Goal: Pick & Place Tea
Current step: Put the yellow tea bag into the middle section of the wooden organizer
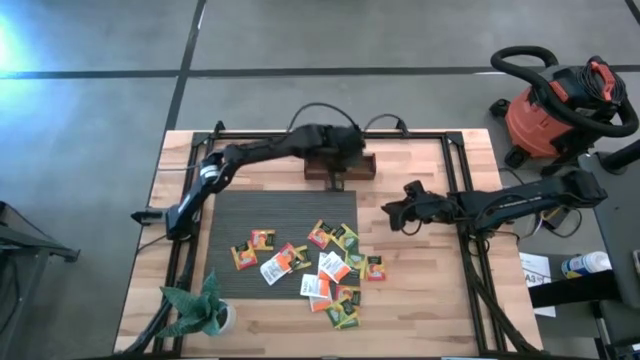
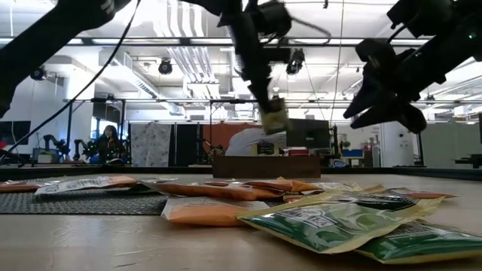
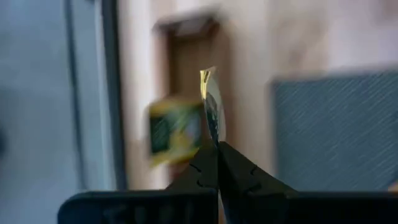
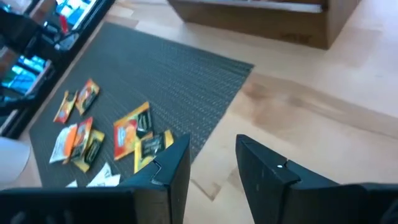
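While my left pincer (image 3: 217, 149) is clamped flat on one tea packet (image 3: 211, 102), pinching its lower edge so the packet stands up thin as a blade, I hang above the wooden box (image 1: 340, 165) at the far side of the mat (image 1: 280, 215). A second green-and-yellow packet (image 3: 174, 130) shows blurred just beside the box; whether it lies in the box or is loose in the air I cannot tell. These packets look nearly weightless, flat and floppy, with a slick printed skin, so I judge an edge pinch is the only real hold: a pincer coming straight down on a flat one has nothing to bite, and a corner that curls up is the place to go for. Too light a grip and it may slide out; too hard should do no harm beyond a crease. The rest of the tea (image 1: 335, 270) lies scattered on the near half of the mat, several overlapping, a few spilling past the mat's near edge onto the bare surface (image 1: 420, 300). My right pincer (image 1: 395, 212) waits with its fingers (image 4: 267, 171) parted and nothing between them, off the right side of the mat, well apart from the pile. Room between box and pile looks open. A plant (image 1: 205, 310) stands off the mat's near left corner, and black frame rails run along the surface edges, so sweeps should stay over the mat.
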